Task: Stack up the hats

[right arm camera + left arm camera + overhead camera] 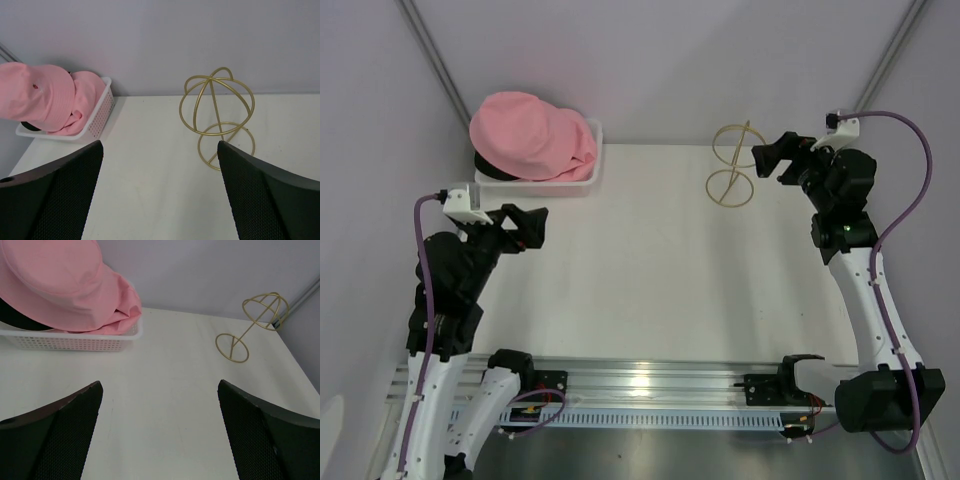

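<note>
Pink hats (530, 135) lie heaped in a white mesh basket (582, 180) at the back left; a black hat (492, 167) peeks out under them. The pink heap also shows in the left wrist view (60, 285) and the right wrist view (47, 97). No beige hat shows. My left gripper (532, 226) is open and empty, above the table in front of the basket; its fingers (65, 435) frame bare table. My right gripper (772, 158) is open and empty, just right of the gold wire stand (735, 165).
The gold wire ring stand (217, 117) stands at the back right, also in the left wrist view (252, 322). Grey walls close the back and sides. A metal rail (650, 385) with the arm bases runs along the near edge.
</note>
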`<state>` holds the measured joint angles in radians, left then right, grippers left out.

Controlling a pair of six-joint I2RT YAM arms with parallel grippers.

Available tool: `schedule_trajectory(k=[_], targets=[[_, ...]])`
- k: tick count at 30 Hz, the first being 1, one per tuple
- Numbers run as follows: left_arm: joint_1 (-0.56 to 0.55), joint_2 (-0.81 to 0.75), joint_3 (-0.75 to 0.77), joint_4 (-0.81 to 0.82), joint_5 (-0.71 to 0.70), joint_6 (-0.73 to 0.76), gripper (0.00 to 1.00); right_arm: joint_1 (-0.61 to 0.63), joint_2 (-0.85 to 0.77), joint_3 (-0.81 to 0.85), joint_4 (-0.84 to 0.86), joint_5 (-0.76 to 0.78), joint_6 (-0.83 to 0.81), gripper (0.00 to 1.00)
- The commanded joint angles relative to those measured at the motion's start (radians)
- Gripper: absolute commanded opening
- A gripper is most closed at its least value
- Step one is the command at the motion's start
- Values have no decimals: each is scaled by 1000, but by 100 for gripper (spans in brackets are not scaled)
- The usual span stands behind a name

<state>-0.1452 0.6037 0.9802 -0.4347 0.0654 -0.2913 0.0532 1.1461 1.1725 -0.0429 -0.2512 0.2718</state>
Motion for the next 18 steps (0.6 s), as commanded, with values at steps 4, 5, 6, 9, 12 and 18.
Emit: schedule_trajectory(k=[4, 5, 6, 9, 12, 18], targets=[[12, -42, 3, 28, 8, -23, 99, 5, 50, 50, 9, 108, -39, 100], [12, -41, 2, 33, 23, -25, 100, 5, 85, 76, -3, 168, -40, 99], [12, -38, -1, 37, 33, -26, 100, 5, 107, 93, -3, 194, -42, 100], [12, -16, 3, 30, 66, -22, 100, 5, 208, 130, 96, 305, -48, 100], [12, -2, 23, 7, 94, -14, 100, 2, 355, 198, 149, 311, -40, 99], [13, -5, -12, 42, 53, -5, 99, 10, 630, 415, 78, 194, -95, 99]])
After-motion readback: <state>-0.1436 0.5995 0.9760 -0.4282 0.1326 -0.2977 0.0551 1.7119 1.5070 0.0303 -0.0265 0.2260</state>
